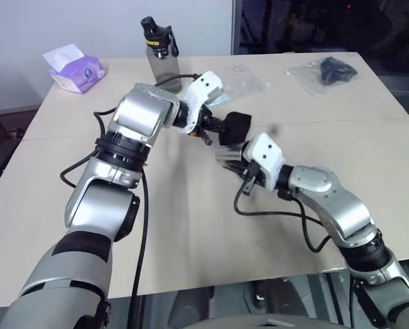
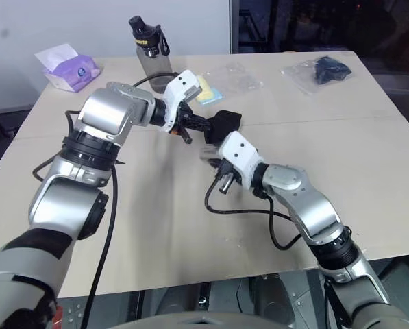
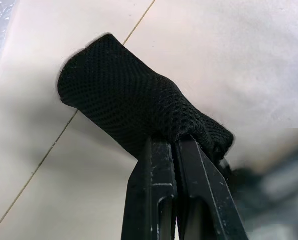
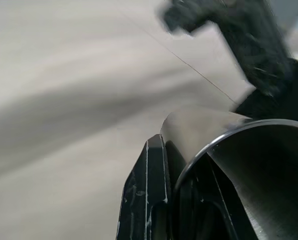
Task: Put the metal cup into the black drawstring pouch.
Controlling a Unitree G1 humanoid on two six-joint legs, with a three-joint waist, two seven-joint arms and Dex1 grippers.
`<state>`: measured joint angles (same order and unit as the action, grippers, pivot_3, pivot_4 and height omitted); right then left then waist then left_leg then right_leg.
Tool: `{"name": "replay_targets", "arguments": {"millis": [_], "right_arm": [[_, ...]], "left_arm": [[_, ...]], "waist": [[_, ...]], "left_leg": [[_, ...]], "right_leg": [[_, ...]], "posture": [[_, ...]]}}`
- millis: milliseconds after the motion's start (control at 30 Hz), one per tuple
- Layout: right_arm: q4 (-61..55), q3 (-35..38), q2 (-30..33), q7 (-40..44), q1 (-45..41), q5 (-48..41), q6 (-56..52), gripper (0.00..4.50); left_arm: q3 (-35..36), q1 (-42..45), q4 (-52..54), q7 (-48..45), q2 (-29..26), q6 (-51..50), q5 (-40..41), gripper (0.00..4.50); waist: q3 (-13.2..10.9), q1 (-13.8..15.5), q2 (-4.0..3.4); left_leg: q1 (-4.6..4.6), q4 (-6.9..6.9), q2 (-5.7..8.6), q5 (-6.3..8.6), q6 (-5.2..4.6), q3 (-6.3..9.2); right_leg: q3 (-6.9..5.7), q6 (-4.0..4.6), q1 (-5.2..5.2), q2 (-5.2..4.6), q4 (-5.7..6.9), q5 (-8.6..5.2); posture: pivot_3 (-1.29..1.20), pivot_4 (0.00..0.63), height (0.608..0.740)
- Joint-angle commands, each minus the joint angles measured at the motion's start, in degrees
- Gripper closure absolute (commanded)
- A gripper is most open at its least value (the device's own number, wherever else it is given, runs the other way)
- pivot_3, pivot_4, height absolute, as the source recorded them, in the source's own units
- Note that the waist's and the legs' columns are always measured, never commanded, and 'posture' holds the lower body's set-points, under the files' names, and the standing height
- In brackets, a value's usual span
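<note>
My left gripper point(image 1: 220, 125) is shut on one end of the black drawstring pouch point(image 1: 237, 123) and holds it in the air above the table's middle. In the left wrist view the mesh pouch point(image 3: 124, 100) sticks out past the closed fingers point(image 3: 158, 170). Just below and in front of it, my right gripper point(image 1: 235, 163) is shut on the wall of the metal cup point(image 1: 225, 153), which looks blurred. In the right wrist view the cup's shiny rim and inside point(image 4: 248, 165) sit between the fingers, with the pouch point(image 4: 283, 90) close beyond it.
At the table's far side stand a grey bottle with a black cap point(image 1: 159, 48) and a purple tissue pack point(image 1: 77, 68). A clear plastic bag holding a black item point(image 1: 327, 72) lies far right, another clear bag point(image 1: 249, 79) and a yellow thing point(image 2: 207, 89) behind the left gripper.
</note>
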<state>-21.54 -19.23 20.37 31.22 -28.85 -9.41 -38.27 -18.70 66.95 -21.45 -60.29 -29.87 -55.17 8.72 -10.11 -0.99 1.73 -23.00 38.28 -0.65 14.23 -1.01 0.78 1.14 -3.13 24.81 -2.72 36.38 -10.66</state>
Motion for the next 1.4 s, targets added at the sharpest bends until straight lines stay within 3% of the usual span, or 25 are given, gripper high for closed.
{"name": "replay_targets", "arguments": {"millis": [33, 633, 900, 1400], "right_arm": [[-1.32, 2.02, -1.95, -2.18, -0.93, 0.4, 1.38, 4.43], [0.48, 9.6, -10.43, -12.58, -0.62, -0.06, 0.03, 4.43], [1.11, 11.02, -13.92, -12.22, 0.76, -3.26, 0.25, 4.43], [6.22, -2.25, -4.13, -5.96, 0.21, 9.14, 11.18, 4.43]], "left_arm": [[-0.01, 0.09, 3.96, -0.91, -0.97, 0.06, 0.28, 4.5], [-1.21, -2.06, 8.31, -2.81, -2.38, -0.75, 0.94, 4.5], [-1.22, -1.81, 8.13, -3.1, -2.19, -0.13, 1.13, 4.5], [2.43, -1.47, 9.62, -2.29, -0.34, -4.76, 5.88, 4.5]], "waist": [[0.0, 0.01, 0.0], [0.0, -0.02, -0.01], [0.0, -0.05, -0.01], [0.0, -0.75, -0.01]], "left_leg": [[0.0, 0.0, 0.0, 0.0, 0.0, 0.0], [0.01, 0.0, 0.0, 0.0, 0.0, 0.01], [0.02, -0.01, 0.0, 0.0, 0.0, 0.01], [0.03, -0.01, 0.01, 0.0, 0.0, -0.01]], "right_leg": [[0.0, 0.0, 0.0, 0.0, 0.0, 0.0], [0.0, 0.0, 0.01, 0.0, 0.04, 0.0], [0.01, 0.0, 0.01, 0.0, 0.05, 0.0], [0.03, -0.01, 0.0, 0.0, 0.04, 0.0]], "posture": [[0.0, 0.15, 0.74], [0.0, 0.15, 0.74], [0.0, 0.15, 0.74], [0.0, 0.15, 0.74]]}}
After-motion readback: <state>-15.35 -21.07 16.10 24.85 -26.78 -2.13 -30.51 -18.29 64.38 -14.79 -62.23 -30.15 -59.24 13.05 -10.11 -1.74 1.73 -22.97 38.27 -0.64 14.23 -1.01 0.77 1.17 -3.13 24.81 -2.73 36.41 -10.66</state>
